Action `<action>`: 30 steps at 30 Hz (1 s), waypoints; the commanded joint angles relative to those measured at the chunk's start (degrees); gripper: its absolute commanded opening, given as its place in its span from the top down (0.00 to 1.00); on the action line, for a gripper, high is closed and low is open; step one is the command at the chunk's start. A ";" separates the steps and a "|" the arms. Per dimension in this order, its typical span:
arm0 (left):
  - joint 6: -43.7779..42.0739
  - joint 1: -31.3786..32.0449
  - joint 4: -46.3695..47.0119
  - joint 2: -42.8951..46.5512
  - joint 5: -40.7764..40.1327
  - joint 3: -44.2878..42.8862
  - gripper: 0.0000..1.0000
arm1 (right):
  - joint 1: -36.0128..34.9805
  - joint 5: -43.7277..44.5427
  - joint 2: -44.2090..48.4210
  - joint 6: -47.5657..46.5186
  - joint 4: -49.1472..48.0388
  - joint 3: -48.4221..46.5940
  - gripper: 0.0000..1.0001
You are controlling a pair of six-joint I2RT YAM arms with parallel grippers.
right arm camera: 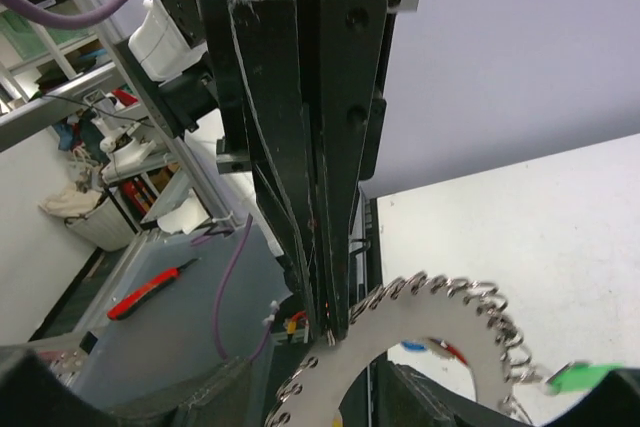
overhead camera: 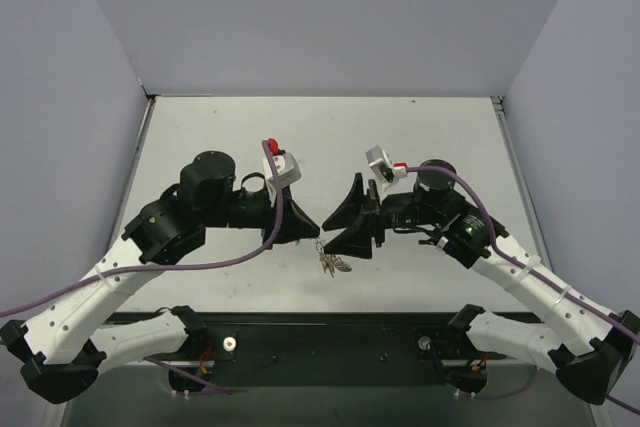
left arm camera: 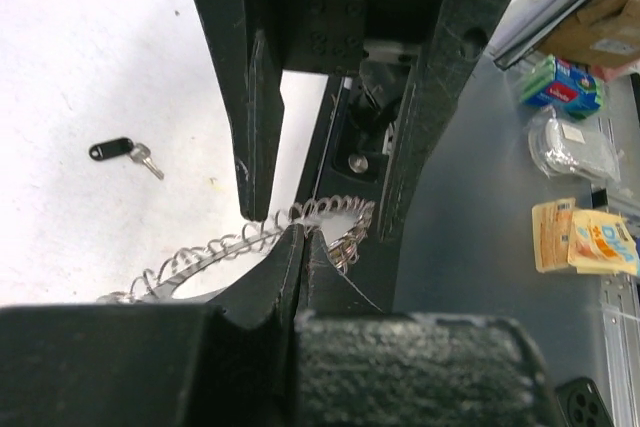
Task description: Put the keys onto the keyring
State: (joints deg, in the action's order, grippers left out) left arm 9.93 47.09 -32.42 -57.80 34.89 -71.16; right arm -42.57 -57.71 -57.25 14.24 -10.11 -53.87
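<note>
- Left end effector (left arm camera: pixel 303 247) clamped shut on the coiled rim of the keyring (right arm camera: pixel 455 292). Through the right wrist camera I see both its fingers pressed together on the wire.
- The keyring is held up off the surface (overhead camera: pixel 250 127), between the two arms, near the near edge and about mid-width.
- Right end effector (left arm camera: pixel 320 219) has its jaws apart, one finger on either side of the ring's rim, facing the left one. I cannot tell whether either finger touches the coil.
- The coiled ring hangs just near of both end effectors.
- Green key head (right arm camera: pixel 585 379) shows at the ring's lower edge.
- One black-headed key (left arm camera: pixel 120 152) lies loose on the surface, well apart from the ring.
</note>
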 commanded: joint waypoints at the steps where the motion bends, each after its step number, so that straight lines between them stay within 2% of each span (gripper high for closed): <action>1: 2.54 0.02 8.95 1.46 -1.06 -0.48 1.00 | -1.11 0.48 0.92 -1.67 -2.64 -0.89 0.44; 4: 3.42 0.02 10.80 1.03 0.00 -0.04 1.00 | -1.47 2.25 0.57 -1.41 -2.37 -0.80 0.45; 9: 3.77 0.11 13.00 0.50 2.63 0.67 1.00 | -1.47 2.87 0.39 2.45 -8.51 0.60 0.57; 13: 5.70 0.11 16.42 1.72 3.34 2.33 1.00 | -1.47 4.27 1.70 4.65 -13.25 2.09 0.71; 21: 9.75 0.11 25.21 4.45 2.72 6.11 1.00 | -1.47 3.22 1.35 7.38 -16.69 2.80 0.85; 24: 11.07 0.02 27.32 4.28 3.78 6.91 1.00 | -1.47 3.66 1.53 8.70 -18.28 2.80 1.00; 30: 12.39 0.11 29.26 5.15 1.94 7.96 1.00 | -1.47 2.96 0.74 9.31 -17.93 2.10 1.00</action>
State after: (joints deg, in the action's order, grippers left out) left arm 19.53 46.74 -13.45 -53.65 36.71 -62.92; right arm -43.55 -54.50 -56.23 23.38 -21.82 -51.13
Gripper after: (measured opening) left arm 0.029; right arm 0.188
